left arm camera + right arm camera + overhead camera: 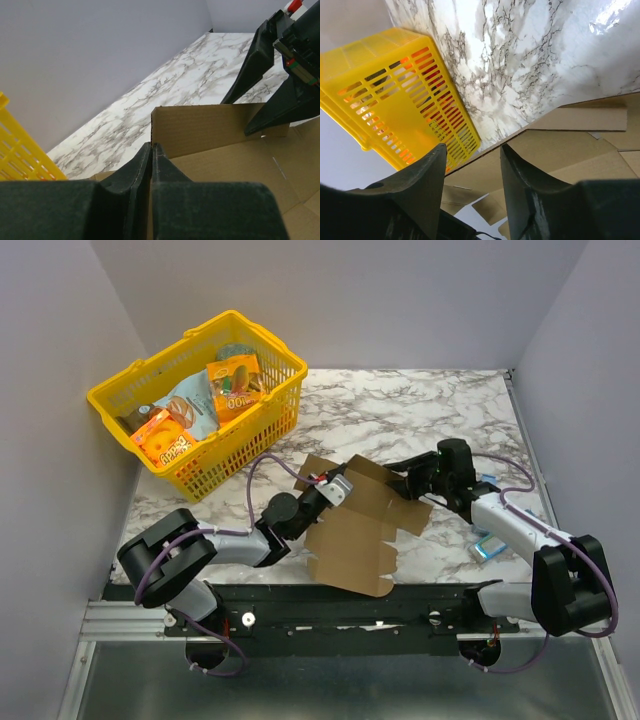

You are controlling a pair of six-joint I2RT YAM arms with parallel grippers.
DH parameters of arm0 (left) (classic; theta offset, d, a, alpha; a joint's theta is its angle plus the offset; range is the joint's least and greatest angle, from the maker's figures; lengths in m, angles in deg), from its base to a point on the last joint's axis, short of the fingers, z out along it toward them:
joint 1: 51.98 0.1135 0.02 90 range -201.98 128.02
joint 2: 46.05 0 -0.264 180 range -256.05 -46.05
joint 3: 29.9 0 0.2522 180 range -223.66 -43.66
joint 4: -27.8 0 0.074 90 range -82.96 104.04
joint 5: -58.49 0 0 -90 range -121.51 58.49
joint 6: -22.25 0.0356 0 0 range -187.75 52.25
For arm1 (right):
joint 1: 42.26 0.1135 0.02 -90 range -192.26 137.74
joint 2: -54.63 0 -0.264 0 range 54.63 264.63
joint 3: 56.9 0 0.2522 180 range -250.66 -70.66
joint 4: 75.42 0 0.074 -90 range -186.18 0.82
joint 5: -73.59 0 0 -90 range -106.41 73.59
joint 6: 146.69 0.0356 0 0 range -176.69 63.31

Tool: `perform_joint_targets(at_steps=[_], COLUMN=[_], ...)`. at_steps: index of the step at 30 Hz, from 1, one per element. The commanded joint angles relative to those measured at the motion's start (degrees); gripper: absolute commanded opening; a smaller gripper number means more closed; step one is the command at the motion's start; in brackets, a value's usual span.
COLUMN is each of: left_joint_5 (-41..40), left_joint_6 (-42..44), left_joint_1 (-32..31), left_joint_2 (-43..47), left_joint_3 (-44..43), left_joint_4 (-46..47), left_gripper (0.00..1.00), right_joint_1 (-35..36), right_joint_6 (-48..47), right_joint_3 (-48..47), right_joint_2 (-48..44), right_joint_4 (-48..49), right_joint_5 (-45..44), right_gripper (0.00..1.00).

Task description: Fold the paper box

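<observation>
The paper box [355, 535] is a brown cardboard sheet lying mid-table, with its far panel lifted. My left gripper [340, 488] is at the left end of that raised panel. In the left wrist view its fingers [152, 146] are pressed together on the panel's [210, 130] edge. My right gripper [400, 480] comes in from the right and meets the same panel; its black fingers [255, 65] show in the left wrist view. In the right wrist view the right gripper [472, 150] is open, and the cardboard [570, 150] edge runs across the gap between its fingers.
A yellow basket [240, 440] holding printed snack packs [200, 400] stands at the back left, close to the box; it also shows in the right wrist view [380, 95]. A small blue packet [488, 548] lies by the right arm. Grey walls enclose the marble table.
</observation>
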Motion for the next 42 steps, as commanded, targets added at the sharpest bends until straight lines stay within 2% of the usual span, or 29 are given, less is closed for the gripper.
perform_joint_targets(at_steps=[1,2,7,11,14,15,19,21,24,28,32,34,38,42], left_joint_5=[-3.75,-3.93,-4.28,-4.46,-3.42,-2.8,-1.56,0.1,2.13,5.8,11.08,12.85,16.1,20.05], left_joint_6=[2.62,2.8,2.63,1.14,-1.23,-2.98,-10.62,-14.49,-23.8,-34.62,-46.3,-48.61,-51.07,-53.09], left_joint_1=[-0.88,-0.88,-1.32,-1.5,-1.5,-1.41,-0.1,0.87,2.89,5.09,6.85,8.16,10.54,11.33], left_joint_2=[0.02,0.02,-0.16,0.1,1.33,2.55,4.93,7.29,10.72,13.46,13.9,13.46,11.71,9.08], left_joint_3=[0.0,-0.09,-0.09,-0.09,-0.79,-1.58,-6.94,-8.09,-8.79,-10.64,-9.59,-8.8,-9.57,-12.83], left_joint_4=[0.88,0.8,0.09,-0.09,-1.66,-3.58,-17.89,-20.82,-26.25,-39.42,-43.85,-44.21,-47.27,-51.5], left_gripper=[0.2,0.31,0.42,0.66,0.8,0.82,0.85,0.86,0.87,0.86,0.85,0.84,0.74,0.73], right_joint_1=[-0.41,-0.41,-0.41,-0.41,-0.41,-0.41,-0.49,-0.41,-0.41,-0.41,-0.41,-0.41,-0.41,-0.49], right_joint_6=[-0.29,-0.2,-0.03,-0.2,-1.25,-1.78,-4.76,-8.79,-12.4,-15.93,-18.3,-19.7,-21.73,-24.19], right_joint_3=[-1.4,-1.4,-1.22,-0.87,-0.78,-0.87,-1.92,-2.19,-1.05,1.76,4.22,4.84,5.63,5.81], right_joint_2=[0.25,0.16,0.51,1.21,1.65,1.83,2.09,1.74,1.22,0.69,3.13,4.28,6.22,5.09], right_joint_4=[0.59,0.59,1.38,2.08,2.08,3.82,6.21,7.61,11.56,18.67,26.94,30.19,31.27,29.42], right_joint_5=[1.88,1.87,2.49,3.54,3.63,3.98,3.99,2.41,0.83,-0.58,0.46,0.99,1.08,-1.37], right_gripper=[0.47,0.47,0.29,0.14,0.05,0.02,0.0,0.01,0.0,0.0,0.0,0.0,0.01,0.01])
